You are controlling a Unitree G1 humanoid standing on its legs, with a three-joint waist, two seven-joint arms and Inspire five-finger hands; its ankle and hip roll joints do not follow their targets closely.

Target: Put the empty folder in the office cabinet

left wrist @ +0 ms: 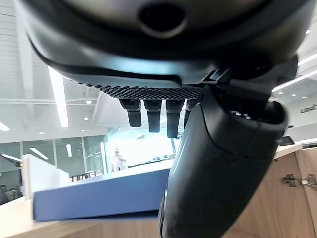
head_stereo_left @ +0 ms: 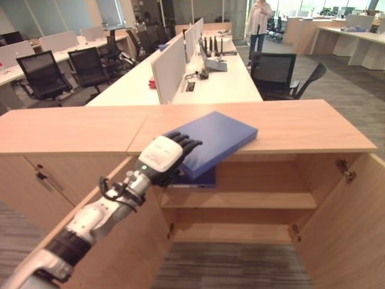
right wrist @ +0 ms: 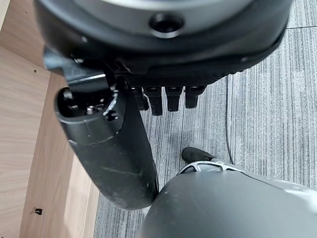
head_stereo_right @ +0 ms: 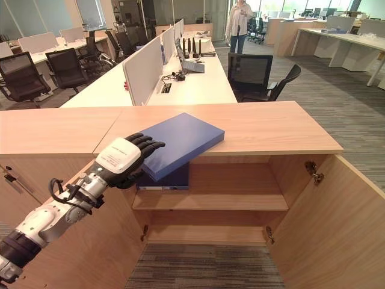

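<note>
A blue folder [head_stereo_left: 213, 141] lies flat on the wooden top of the office cabinet [head_stereo_left: 301, 129], with its near corner sticking out over the front edge. My left hand [head_stereo_left: 161, 158] reaches that corner. Its fingers [left wrist: 151, 114] stretch above the folder [left wrist: 99, 196] with a small gap, and the thumb [left wrist: 218, 163] hangs down past the folder's edge. The hand is open and grips nothing. The cabinet stands with both doors swung out, showing its shelf [head_stereo_left: 240, 198]. My right hand [right wrist: 109, 148] hangs relaxed over the carpet beside a wooden panel.
A second dark blue folder [head_stereo_right: 163, 179] sits on the cabinet's shelf right below the overhanging one. The open doors [head_stereo_left: 355, 211] flank the opening. Behind the cabinet are long white desks [head_stereo_left: 216, 78], black office chairs [head_stereo_left: 274, 75] and a person standing [head_stereo_left: 258, 24] far back.
</note>
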